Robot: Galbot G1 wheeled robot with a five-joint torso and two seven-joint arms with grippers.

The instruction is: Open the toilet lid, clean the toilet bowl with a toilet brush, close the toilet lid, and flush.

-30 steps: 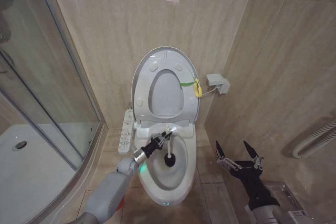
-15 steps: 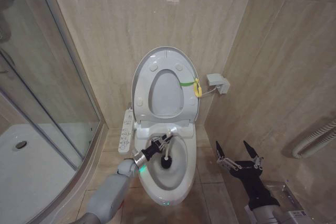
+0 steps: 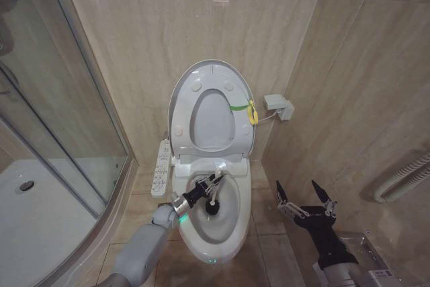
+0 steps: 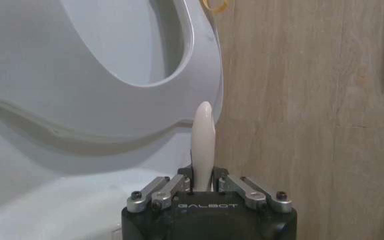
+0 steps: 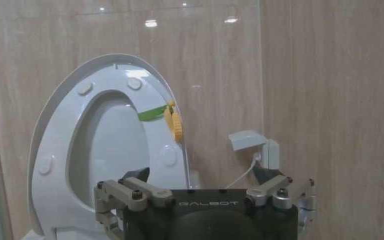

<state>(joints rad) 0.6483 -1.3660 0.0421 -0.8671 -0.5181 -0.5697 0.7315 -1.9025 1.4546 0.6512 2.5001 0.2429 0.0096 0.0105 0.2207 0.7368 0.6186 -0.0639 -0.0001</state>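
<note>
The left hand (image 3: 212,187) grips the toilet brush (image 3: 213,196) by its white handle, dark head down inside the toilet bowl (image 3: 236,216): scrubbing is under way. The right hand (image 3: 306,199) hovers wide open beside the bowl, over the tan tiled floor (image 3: 265,233). Behind, the toilet lid (image 3: 181,92) stands raised against the tiled wall (image 3: 148,31). Closing and flushing remain.

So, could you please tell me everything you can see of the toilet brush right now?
The toilet brush has a thin, glossy white handle that looks like plastic, tapering to a rounded tip, and a dark bristle head. The left gripper is shut on the handle partway along. It stands tilted inside the toilet bowl, head down in the basin and tip pointing up toward the raised seat. Whether the bristles touch the ceramic cannot be told.
</note>
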